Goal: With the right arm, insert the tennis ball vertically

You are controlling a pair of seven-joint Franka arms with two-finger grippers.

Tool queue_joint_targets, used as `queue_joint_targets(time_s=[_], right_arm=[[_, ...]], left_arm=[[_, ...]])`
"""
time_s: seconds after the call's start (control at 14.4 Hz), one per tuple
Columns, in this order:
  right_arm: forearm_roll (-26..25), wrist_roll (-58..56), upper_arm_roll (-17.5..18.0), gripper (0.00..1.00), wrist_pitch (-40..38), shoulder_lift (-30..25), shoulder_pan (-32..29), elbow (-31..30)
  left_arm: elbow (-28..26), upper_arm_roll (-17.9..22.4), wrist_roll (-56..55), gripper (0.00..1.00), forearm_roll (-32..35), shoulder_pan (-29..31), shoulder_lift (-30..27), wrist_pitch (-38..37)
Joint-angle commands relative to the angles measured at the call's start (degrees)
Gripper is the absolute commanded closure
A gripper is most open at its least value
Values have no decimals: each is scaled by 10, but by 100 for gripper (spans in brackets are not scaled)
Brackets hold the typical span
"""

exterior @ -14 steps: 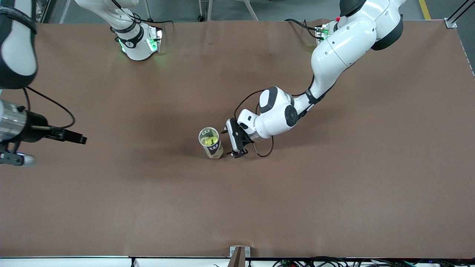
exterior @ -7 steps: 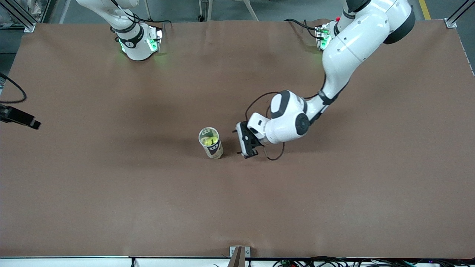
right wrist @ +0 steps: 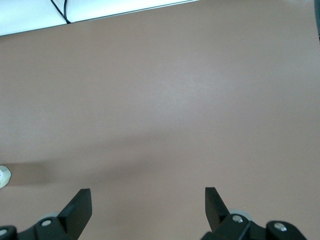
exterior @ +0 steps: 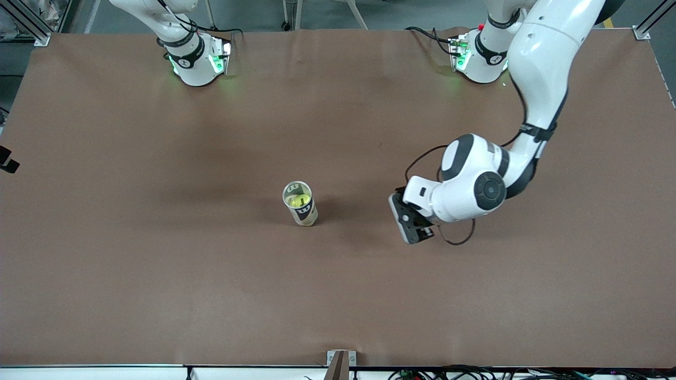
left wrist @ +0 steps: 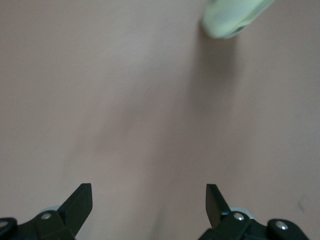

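The can point(exterior: 300, 203) stands upright at the middle of the bench point(exterior: 158, 290), its mouth open upward, and the ball point(exterior: 298, 200) is seen already inside it, so the insertion is judged done. The left hand point(exterior: 413, 228) hangs low over the bench at about 3 o'clock from the can, well apart from it; in the left wrist view its fingers point(left wrist: 80, 201) are spread wide with nothing between them, and the can point(left wrist: 234, 16) shows only as a pale blur at the picture's edge. The right hand point(right wrist: 148, 204) is likewise released and empty in its own wrist view, over bare bench; in the front view only a dark tip at the edge, about 9 o'clock from the can, can be made out.

The can is light and narrow-footed. It could be tipped, and the ball spilled, if either arm were swept low past it on the way home.
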Motion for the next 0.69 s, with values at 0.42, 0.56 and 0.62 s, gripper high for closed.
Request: queue_joint_targets(time_s=[0.42, 0.56, 0.62], right_arm=[[-10, -24, -24, 0, 39, -64, 35, -102], [-13, -24, -22, 0, 88, -102, 39, -167], [-14, -24, -22, 0, 85, -104, 41, -169]], left_arm=[[81, 30, -233, 0, 53, 30, -71, -181], [80, 37, -281, 0, 68, 30, -90, -182], [77, 37, -302, 0, 82, 30, -105, -188]])
